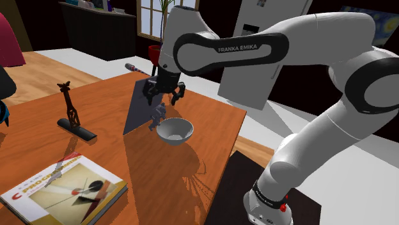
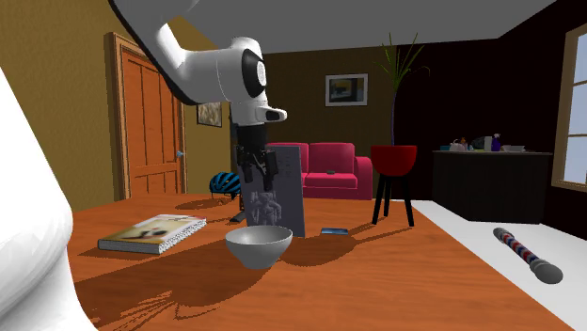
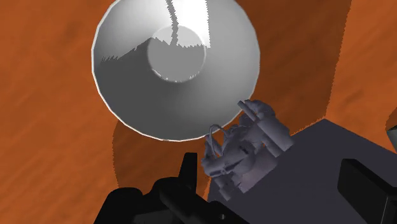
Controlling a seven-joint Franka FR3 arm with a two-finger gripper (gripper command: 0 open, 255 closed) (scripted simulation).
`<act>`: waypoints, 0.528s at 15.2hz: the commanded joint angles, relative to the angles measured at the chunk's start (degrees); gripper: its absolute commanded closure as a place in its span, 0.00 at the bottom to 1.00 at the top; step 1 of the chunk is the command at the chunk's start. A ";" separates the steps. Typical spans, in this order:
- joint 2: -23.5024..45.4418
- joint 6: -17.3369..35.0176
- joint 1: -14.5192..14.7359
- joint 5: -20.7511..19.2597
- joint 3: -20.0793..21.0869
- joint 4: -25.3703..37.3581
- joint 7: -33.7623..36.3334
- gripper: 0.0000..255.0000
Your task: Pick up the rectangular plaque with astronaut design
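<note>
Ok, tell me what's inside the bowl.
Nothing: the bowl shows only shadow and a bright patch inside. The plaque and its astronaut figure cover a small part of the rim.

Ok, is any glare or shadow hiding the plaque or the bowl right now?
Wrist view: white glare inside the bowl and a jagged shadow over much of it; the astronaut relief on the plaque reads clearly. Shoulder view: the plaque looks flat dark grey, casting a shadow on the table.
</note>
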 commanded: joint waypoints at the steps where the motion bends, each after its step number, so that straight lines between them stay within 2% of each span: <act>1: 0.78 1.60 0.00 -0.21 0.44 -0.72 0.82 0.00; 6: 1.65 5.95 0.03 -0.44 0.84 -4.24 1.19 0.00; 8: 1.64 5.95 0.03 -0.44 0.84 -4.25 1.19 0.00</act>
